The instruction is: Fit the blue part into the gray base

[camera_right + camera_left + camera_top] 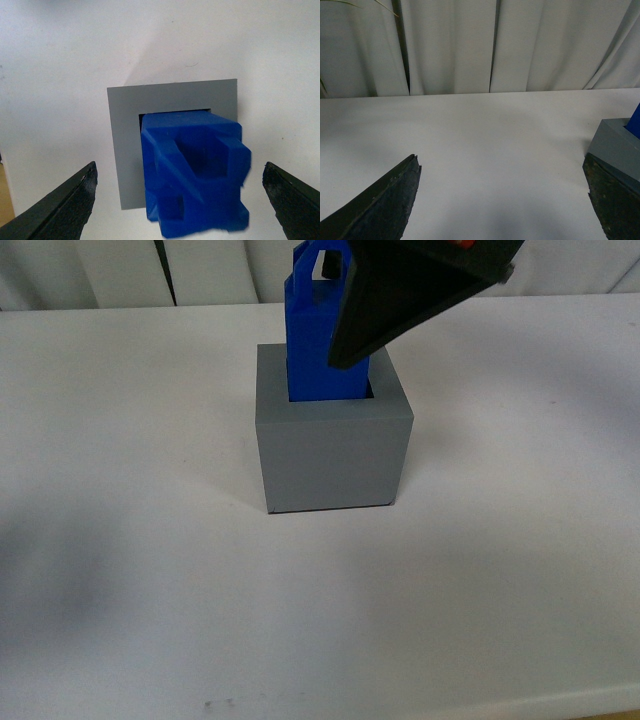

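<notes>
The blue part (312, 350) stands upright in the square recess of the gray base (335, 460) at the middle of the white table, its loop handle on top. In the right wrist view my right gripper (180, 175) is open above it, its jaws wide on either side of the blue part (192, 170) and gray base (125, 145), touching neither. One of its black fingers (395, 300) covers the part's upper right in the front view. My left gripper (501, 165) is open and empty, low over the table, with the gray base (615, 145) by one finger.
The white table (120, 540) spreads all round the base. A pale curtain (450, 45) hangs behind the table's far edge. The table's front edge (600, 702) shows at the lower right of the front view.
</notes>
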You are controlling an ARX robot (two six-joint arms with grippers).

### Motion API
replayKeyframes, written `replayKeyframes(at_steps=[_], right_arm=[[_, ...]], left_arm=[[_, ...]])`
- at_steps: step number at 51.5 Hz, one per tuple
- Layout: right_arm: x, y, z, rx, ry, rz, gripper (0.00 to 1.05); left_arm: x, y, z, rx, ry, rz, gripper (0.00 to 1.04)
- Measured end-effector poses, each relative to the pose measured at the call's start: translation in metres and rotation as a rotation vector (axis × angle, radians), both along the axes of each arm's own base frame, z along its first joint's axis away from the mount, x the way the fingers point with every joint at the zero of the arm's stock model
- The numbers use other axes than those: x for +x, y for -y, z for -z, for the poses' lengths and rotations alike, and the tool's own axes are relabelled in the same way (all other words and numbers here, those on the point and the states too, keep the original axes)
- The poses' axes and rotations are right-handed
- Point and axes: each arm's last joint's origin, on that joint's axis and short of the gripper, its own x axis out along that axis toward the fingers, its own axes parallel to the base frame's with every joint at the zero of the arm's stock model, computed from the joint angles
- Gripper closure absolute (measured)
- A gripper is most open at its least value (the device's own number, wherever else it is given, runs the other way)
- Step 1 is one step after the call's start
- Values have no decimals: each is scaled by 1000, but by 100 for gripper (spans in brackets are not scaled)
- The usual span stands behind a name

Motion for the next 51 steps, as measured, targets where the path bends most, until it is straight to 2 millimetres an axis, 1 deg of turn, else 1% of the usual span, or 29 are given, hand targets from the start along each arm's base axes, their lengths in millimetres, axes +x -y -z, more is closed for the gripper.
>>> replayKeyframes(at_steps=[9,13,18,19,25,28,33,38,51], right_arm=[[-4,21,-26,66,40,29,7],[-11,41,-45,99,82,43,7],[-18,61,-58,158,98,55,7],[-21,68,-61,178,106,59,7],[-30,101,-64,269,123,90,7],[-36,119,-61,320,139,124,7],[-40,134,-55,339,193,182,7],[-43,140,-52,342,193,209,7],[-44,138,-50,347,182,210,7]], left_arm=[[0,0,0,0,0,0,6],[0,0,0,0,0,0,6],[0,0,0,0,0,0,6],[0,0,0,0,0,0,6],[0,0,0,0,0,0,6],[0,0,0,0,0,0,6],[0,0,0,0,0,0,6],[0,0,0,0,0,0,6],[0,0,0,0,0,0,6]])
